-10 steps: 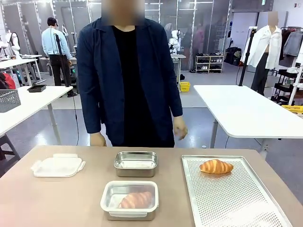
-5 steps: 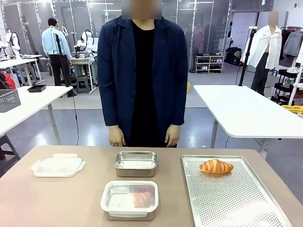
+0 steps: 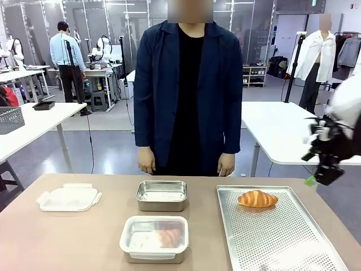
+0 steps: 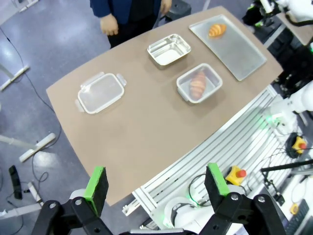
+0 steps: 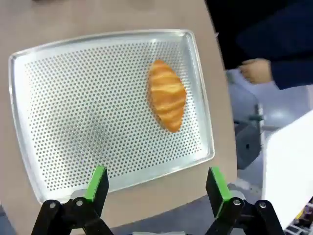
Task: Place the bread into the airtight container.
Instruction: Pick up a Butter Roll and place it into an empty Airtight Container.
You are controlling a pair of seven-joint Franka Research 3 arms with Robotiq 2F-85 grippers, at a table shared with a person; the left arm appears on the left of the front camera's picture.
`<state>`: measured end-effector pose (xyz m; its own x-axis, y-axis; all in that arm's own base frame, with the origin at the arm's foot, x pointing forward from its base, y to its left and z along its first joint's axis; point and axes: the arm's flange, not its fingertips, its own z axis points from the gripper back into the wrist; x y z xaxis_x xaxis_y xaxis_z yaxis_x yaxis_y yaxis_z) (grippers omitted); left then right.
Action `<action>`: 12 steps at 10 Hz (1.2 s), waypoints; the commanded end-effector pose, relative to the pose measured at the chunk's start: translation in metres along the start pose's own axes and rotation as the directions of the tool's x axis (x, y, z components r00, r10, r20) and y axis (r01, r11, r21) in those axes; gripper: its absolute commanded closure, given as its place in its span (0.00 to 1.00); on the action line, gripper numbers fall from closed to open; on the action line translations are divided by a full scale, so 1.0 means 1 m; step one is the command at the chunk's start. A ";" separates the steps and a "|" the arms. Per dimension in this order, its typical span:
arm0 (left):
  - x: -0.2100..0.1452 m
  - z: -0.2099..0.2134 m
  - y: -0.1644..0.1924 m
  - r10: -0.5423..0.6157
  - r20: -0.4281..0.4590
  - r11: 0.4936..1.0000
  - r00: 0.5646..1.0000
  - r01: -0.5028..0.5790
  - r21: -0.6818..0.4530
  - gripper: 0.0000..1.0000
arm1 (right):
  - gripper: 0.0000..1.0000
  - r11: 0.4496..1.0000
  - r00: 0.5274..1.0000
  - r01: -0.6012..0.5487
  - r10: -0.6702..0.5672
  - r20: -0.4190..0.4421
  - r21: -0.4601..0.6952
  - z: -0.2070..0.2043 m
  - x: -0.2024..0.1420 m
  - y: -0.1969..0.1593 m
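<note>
- Approach is the step in hand: the right arm (image 3: 330,148) hangs at 3 o'clock of the bread (image 3: 257,198), right jaws apart and empty.
- Bread lies at the tray's (image 3: 282,237) 12 o'clock end. The empty tin (image 3: 162,195) at its 9 o'clock is the likely target.
- Next move: drop over the bread and close gently across it.
- Left jaws are apart, high above the tabletop (image 4: 146,127).
- Half a second back, no arm showed in front, and the person stood further toward 9 o'clock.

golden-brown striped bread (image 5: 167,95) on silver perforated tray (image 5: 73,112), tan table (image 3: 84,237)
</note>
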<state>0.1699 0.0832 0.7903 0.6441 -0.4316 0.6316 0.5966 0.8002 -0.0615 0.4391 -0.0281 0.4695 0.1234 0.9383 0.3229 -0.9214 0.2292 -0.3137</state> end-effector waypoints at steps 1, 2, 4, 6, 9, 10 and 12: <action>0.003 0.003 -0.001 -0.001 0.004 1.000 1.000 0.001 -0.002 0.00 | 0.00 0.995 0.993 -0.050 0.059 -0.105 0.085 -0.021 0.018 -0.021; 0.003 0.003 -0.001 -0.001 0.004 1.000 1.000 0.001 -0.002 0.00 | 0.00 0.991 0.987 -0.084 0.097 -0.131 0.106 -0.035 0.032 -0.027; 0.003 0.003 -0.001 -0.001 0.004 1.000 1.000 0.001 -0.002 0.00 | 0.00 0.990 0.978 -0.114 0.127 -0.164 0.083 -0.076 0.053 -0.038; 0.003 0.003 -0.001 -0.001 0.004 1.000 1.000 0.001 -0.002 0.00 | 0.00 0.995 0.984 -0.095 0.100 -0.149 0.044 -0.119 0.057 -0.045; 0.003 0.003 -0.001 -0.001 0.004 1.000 1.000 0.001 -0.002 0.00 | 0.00 0.987 0.983 -0.151 0.156 -0.100 0.058 -0.173 0.054 -0.055; 0.003 0.003 -0.001 -0.001 0.004 1.000 1.000 0.001 -0.002 0.00 | 0.00 0.983 0.981 -0.162 0.170 -0.097 0.081 -0.186 0.052 -0.061; 0.003 0.003 -0.001 -0.001 0.004 1.000 1.000 0.001 -0.002 0.00 | 0.00 0.980 0.986 -0.125 0.140 -0.089 0.153 -0.201 0.052 -0.066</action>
<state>0.1699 0.0832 0.7903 0.6441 -0.4315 0.6316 0.5965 0.8003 -0.0616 0.5700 0.0646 0.3236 0.0307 0.9853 0.1681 -0.9651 0.0729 -0.2514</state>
